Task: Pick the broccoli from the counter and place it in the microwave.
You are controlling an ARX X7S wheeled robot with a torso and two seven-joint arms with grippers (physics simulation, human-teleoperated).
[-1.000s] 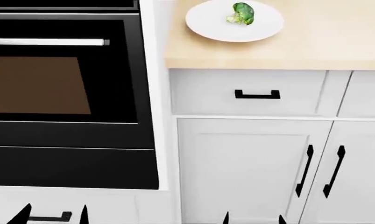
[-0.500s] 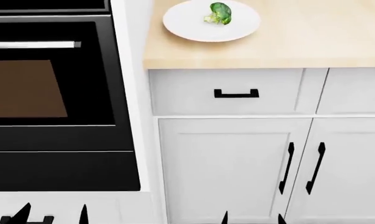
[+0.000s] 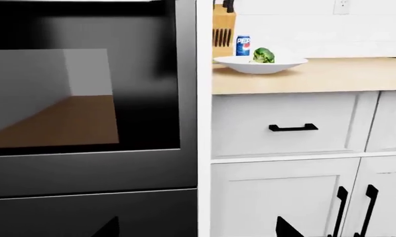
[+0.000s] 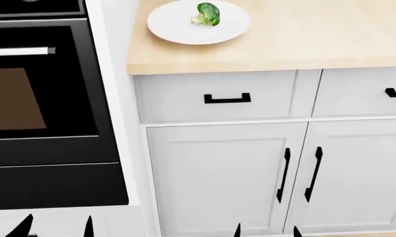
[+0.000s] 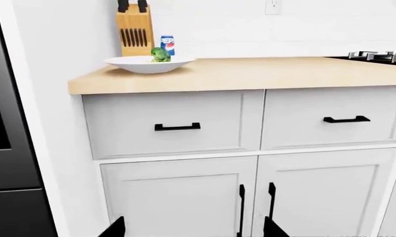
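White cabinets fill your view; broccoli [image 4: 206,13] sits on the plate [image 4: 171,27], top, just left of centre. You're at the approach: both grippers [image 4: 56,228] [image 4: 266,231] spread, empty, low. Raise one.

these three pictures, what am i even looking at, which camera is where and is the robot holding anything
This is a simulated wheeled robot with two arms, each ending in a two-fingered gripper. One picture comes from a camera on its head, looking down; the other two come from cameras mounted near each gripper.

In the head view, the black spikes along the lower edge are fingertips: the left gripper and the right gripper. Both stand open, low in front of the cabinets, and hold nothing.

On the tan counter sits a white plate with the broccoli on it. The wrist views show the same plate from the side, with a knife block and a Pepsi can behind it. The black appliance with the glass door is built in beside the cabinets.
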